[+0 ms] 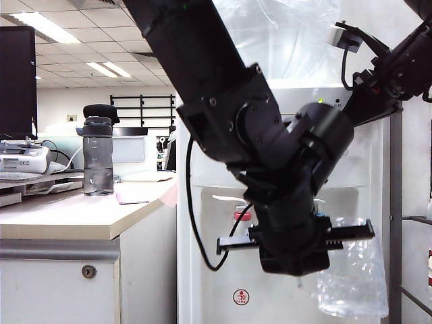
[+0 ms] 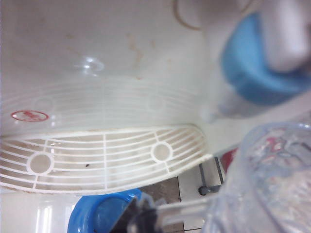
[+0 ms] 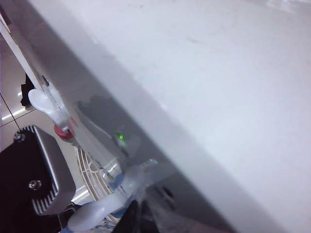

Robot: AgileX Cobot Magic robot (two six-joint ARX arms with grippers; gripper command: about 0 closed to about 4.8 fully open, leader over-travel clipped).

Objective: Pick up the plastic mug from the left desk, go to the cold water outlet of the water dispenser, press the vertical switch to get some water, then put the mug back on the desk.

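My left gripper (image 1: 316,251) (image 2: 146,221) is shut on the thin clear handle of the plastic mug (image 1: 351,273) (image 2: 269,179). It holds the mug in front of the water dispenser (image 1: 223,283), above the drip grille (image 2: 104,158). The cold water outlet (image 2: 260,65), a white tap with a blue collar, hangs just over the mug's rim. In the right wrist view, my right gripper (image 3: 141,219) has its dark fingers together beside the vertical switch (image 3: 99,208). Whether they touch it is unclear. In the exterior view the left arm hides that gripper. No water is visible.
The red-collared tap (image 1: 241,216) (image 3: 60,130) sits left of the blue one. The left desk (image 1: 67,216) carries a black-lidded bottle (image 1: 98,152), papers and office gear. A big clear bottle (image 1: 283,40) tops the dispenser. Something blue (image 2: 97,218) lies on the floor below the grille.
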